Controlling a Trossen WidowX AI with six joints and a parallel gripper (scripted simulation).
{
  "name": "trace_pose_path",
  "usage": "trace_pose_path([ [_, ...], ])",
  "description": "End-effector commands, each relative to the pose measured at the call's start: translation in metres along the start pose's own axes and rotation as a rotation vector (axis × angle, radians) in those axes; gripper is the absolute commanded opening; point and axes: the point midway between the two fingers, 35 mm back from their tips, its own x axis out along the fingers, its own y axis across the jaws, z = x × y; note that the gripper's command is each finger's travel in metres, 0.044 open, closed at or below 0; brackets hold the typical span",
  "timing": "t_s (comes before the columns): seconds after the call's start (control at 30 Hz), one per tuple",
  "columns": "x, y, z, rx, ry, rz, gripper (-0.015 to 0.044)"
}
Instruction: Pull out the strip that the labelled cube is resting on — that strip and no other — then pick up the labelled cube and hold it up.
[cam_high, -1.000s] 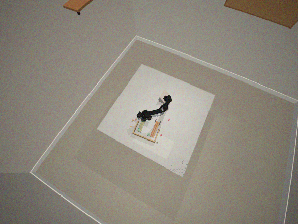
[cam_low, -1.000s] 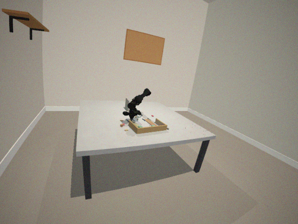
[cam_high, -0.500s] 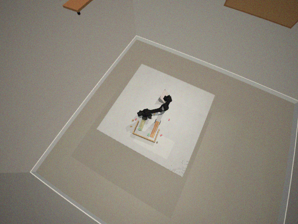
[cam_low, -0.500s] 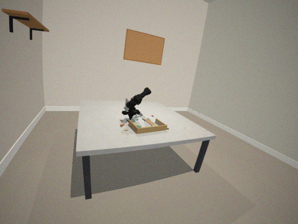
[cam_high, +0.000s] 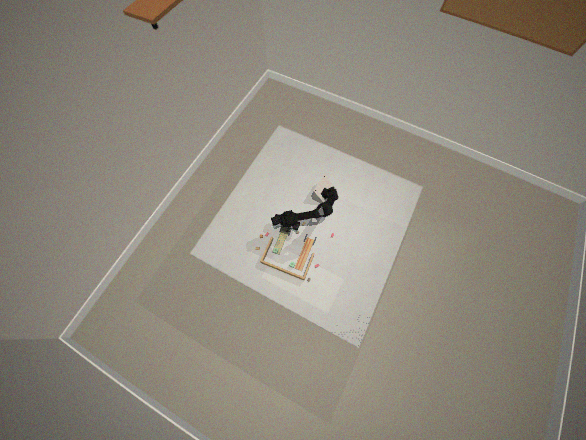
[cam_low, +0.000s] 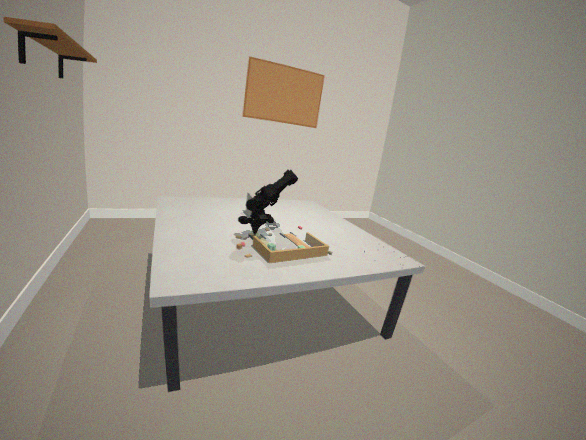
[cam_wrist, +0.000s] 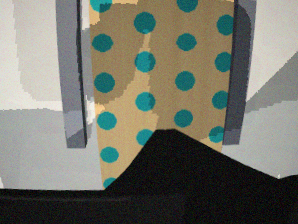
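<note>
My gripper (cam_high: 284, 230) (cam_low: 256, 232) (cam_wrist: 164, 139) is shut on the near end of a tan strip with teal dots (cam_high: 281, 241) (cam_wrist: 165, 95); the pinch itself is hidden behind the black gripper body in the wrist view. The strip lies between two grey rails (cam_wrist: 70, 100) (cam_wrist: 240, 90). A green cube (cam_high: 275, 251) (cam_low: 271, 246) sits at its far end. An orange striped strip (cam_high: 304, 256) (cam_low: 297, 240) lies to the right, with another green cube (cam_high: 293, 264) by its far end. No label is readable on either cube.
A low wooden frame (cam_high: 282, 270) (cam_low: 300, 254) stands around the strips' far ends. Small red pieces (cam_high: 332, 235) (cam_high: 317, 266) (cam_low: 300, 227) and orange-brown pieces (cam_high: 258, 248) (cam_low: 248, 255) lie outside it. The arm reaches in from the table's back.
</note>
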Motion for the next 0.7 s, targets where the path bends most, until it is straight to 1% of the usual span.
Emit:
trace_pose_path([
  [0.0,0.007,0.002,-0.013,0.006,0.027,0.007,0.0],
  [0.67,0.006,0.002,-0.043,0.007,0.028,0.006,0.0],
])
